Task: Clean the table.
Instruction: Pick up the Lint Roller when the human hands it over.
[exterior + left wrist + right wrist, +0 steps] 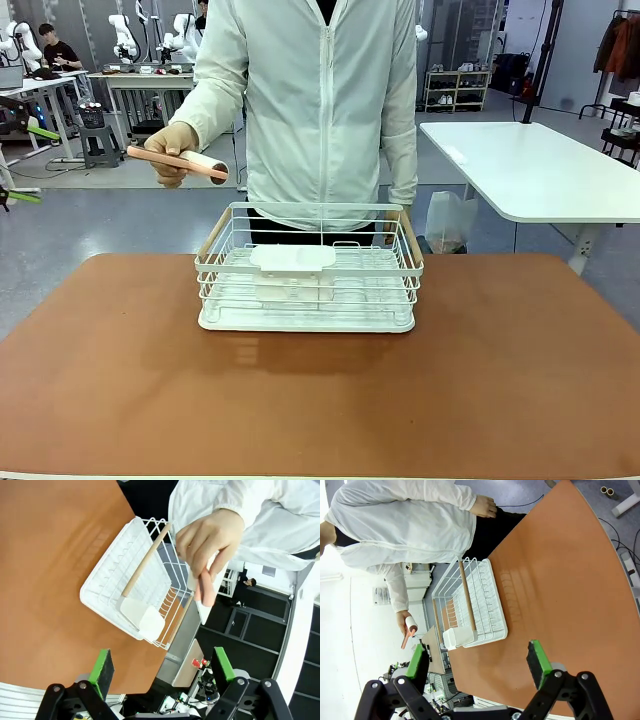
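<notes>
- The table point(120, 380) is the reddish-brown top in front of you. The white wire dish rack point(300, 322) stands on it, near the middle of its far edge.
- A person stands just behind the rack, at the far side of the table.
- The person's hand point(172, 140) holds a lint roller point(178, 162) in the air. It is to the robot's left of the rack, higher than the rack's rim and beyond the far edge of the table.
- The long axis of the roller is almost level and runs along that far edge. The white roll end points toward the rack and the pink handle end points away from it.
- The left gripper point(161, 655) has its jaws wide apart and nothing is between the green pads. In the left wrist view the roller point(204, 592) is ahead of the jaws and above them, with the rack lower and to one side.
- The right gripper point(476, 652) is also spread wide and holds nothing. In its view the rack is well apart from it and the roller point(409, 630) is small, on the far side of the rack.
- So the left arm is clearly the nearer one. I think you should take the roller with it.
- The fingers cover much of the handle, so aim at the free pink end, with the pads across the long axis.
</notes>
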Motion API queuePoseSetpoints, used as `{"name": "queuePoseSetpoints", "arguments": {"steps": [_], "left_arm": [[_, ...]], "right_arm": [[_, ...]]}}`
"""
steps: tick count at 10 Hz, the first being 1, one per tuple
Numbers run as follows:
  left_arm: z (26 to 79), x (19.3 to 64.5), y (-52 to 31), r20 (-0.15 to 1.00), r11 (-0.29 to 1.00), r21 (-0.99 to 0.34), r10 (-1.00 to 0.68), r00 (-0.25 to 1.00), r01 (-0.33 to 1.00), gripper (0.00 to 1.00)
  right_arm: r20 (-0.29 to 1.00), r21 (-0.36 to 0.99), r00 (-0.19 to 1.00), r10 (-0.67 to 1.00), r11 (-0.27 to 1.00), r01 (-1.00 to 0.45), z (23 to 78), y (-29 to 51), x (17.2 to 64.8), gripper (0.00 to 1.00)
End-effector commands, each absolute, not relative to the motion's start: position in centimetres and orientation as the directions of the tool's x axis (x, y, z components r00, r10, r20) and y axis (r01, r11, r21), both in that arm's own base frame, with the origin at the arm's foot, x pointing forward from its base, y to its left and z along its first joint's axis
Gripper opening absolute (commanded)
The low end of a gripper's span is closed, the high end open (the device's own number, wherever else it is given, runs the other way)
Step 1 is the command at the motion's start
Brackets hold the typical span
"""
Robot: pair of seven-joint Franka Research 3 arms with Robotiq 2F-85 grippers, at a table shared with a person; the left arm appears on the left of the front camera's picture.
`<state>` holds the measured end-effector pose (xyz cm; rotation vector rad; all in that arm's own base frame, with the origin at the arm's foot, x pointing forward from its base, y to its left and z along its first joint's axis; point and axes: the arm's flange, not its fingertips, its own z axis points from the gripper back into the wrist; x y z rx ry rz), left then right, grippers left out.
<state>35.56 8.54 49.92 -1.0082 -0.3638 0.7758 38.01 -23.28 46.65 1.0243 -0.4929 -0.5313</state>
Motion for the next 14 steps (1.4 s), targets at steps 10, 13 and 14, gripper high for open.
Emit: {"name": "queuePoseSetpoints", "arguments": {"steps": [10, 13, 14], "left_arm": [[47.0, 41.7, 0.7, 0.09, 0.321, -0.927, 0.694, 0.715, -0.195, 1.0], [45.9, 43.9, 0.1, 0.065, 0.315, -0.923, 0.693, 0.718, -0.22, 1.0], [45.7, 44.3, -0.1, 0.069, 0.313, -0.926, 0.691, 0.72, -0.212, 1.0]], "right_arm": [[0.147, 0.897, 0.771, -0.62, 0.413, 0.161, 46.7, -23.1, 37.9, 1.0], [0.147, 0.897, 0.771, -0.62, 0.413, 0.161, 46.7, -23.1, 37.9, 1.0], [0.147, 0.897, 0.771, -0.62, 0.413, 0.161, 46.7, -23.1, 37.9, 1.0]]}}
